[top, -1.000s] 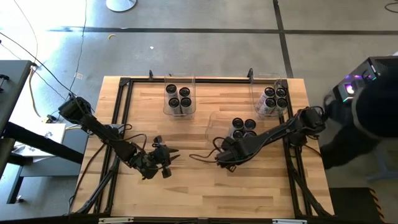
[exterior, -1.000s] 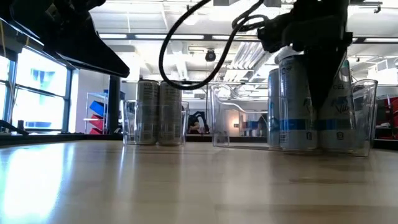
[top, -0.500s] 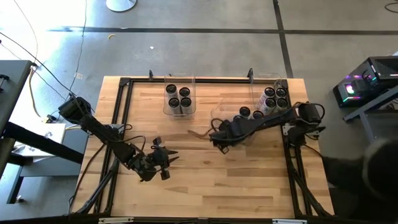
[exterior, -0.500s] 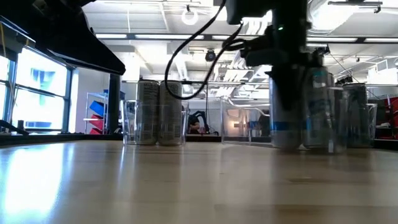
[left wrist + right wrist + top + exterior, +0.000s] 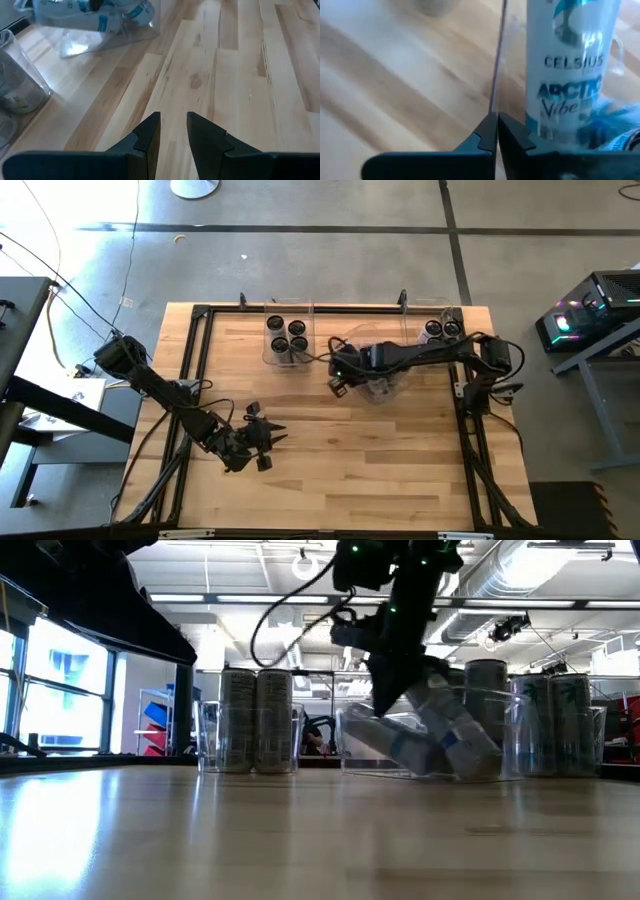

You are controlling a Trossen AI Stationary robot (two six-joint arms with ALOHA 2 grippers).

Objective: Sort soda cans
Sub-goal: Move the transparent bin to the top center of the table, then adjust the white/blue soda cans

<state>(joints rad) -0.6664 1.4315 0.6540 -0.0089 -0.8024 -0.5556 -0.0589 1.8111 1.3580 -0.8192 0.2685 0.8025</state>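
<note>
Soda cans stand in a clear bin at the far left and in another at the far right. A third clear bin in the middle is tipped over, and the white-and-blue cans inside it lean on their sides. My right gripper is shut on this bin's wall at its left side. Near the table's left front, my left gripper hovers over bare wood; its fingers stand slightly apart with nothing between them. My right gripper pinches the tipped bin's thin clear wall between its two fingers, at the wall's upper edge, one finger inside the bin and one outside. The fingers slant down from above. The bin is tilted, its lower side on the table, with a labelled can just inside.
A black metal frame runs around the tabletop. Bare wood lies across the near half of the table. Cables trail from the right arm over the table's far right part.
My right gripper has swung from the table's middle front toward the far edge and a little left, rolling as it went and staying shut on the middle bin. The bin went with it and has tipped over; its cans, upright before, now lean inside it.
</note>
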